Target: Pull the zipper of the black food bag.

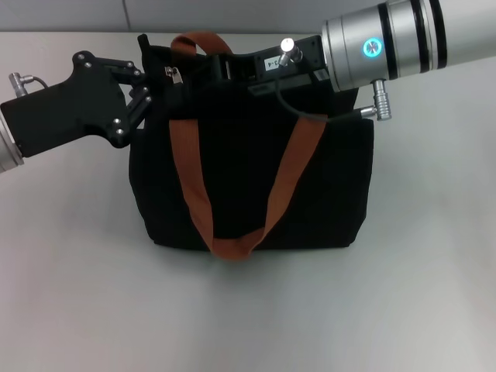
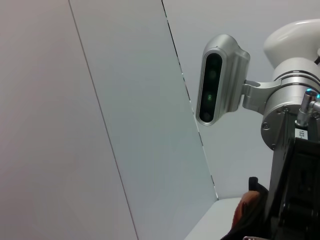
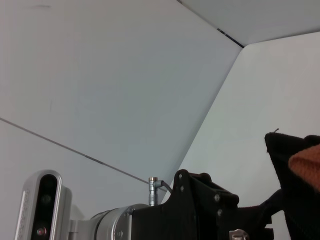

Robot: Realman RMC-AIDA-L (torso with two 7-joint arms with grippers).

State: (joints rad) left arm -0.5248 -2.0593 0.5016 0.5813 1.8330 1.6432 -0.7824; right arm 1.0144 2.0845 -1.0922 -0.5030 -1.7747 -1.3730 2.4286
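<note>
Large boxy black fabric food bag standing upright at centre frame in the head view, on a pale matte tabletop. Cloth surface soft and dull. Two orange-brown woven webbing strap handles: one draped in a long loop down the near face, one arched above the top edge.

Small silver metal zipper pull tab seen at the bag's upper left, on the black zip track along the top edge.

Left gripper, matte black angular linkage on a flat black plate, reaching from the left edge to the bag's upper-left corner, fingertips just beside the pull tab. Jaw state: closed; contact with the tab not discernible.

Right gripper, black housing behind a brushed silver cylindrical wrist, lying over the bag's upper-right top edge. Jaw state: cannot tell.
</note>
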